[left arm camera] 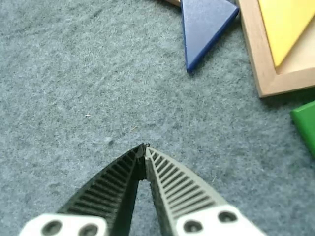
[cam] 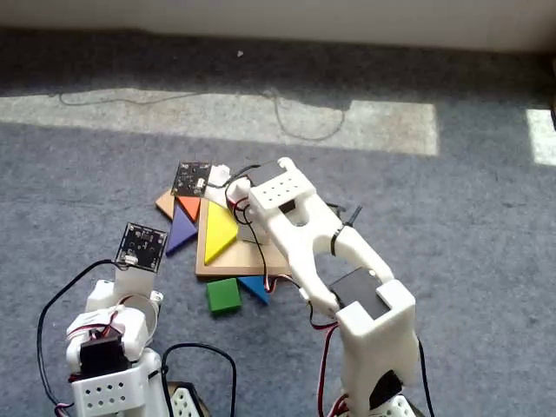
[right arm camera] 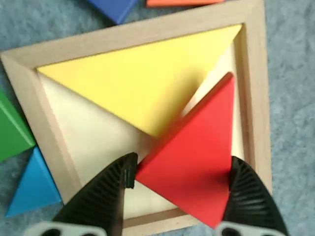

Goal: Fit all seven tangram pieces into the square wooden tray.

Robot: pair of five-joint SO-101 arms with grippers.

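The square wooden tray (right arm camera: 256,88) holds a large yellow triangle (right arm camera: 142,88) along one side. My right gripper (right arm camera: 179,184) is shut on a red triangle (right arm camera: 197,157), held tilted over the tray with one corner overlapping the yellow piece. In the high view the right arm (cam: 304,234) stretches across the tray (cam: 248,263). My left gripper (left arm camera: 144,153) is shut and empty over bare carpet, short of a dark blue triangle (left arm camera: 204,24) and the tray's corner (left arm camera: 263,73).
Loose on the carpet around the tray lie a green square (cam: 223,295), a light blue triangle (cam: 254,287), an orange triangle (cam: 188,207), a dark blue triangle (cam: 181,233) and a tan piece (cam: 164,202). Cables trail behind on the carpet.
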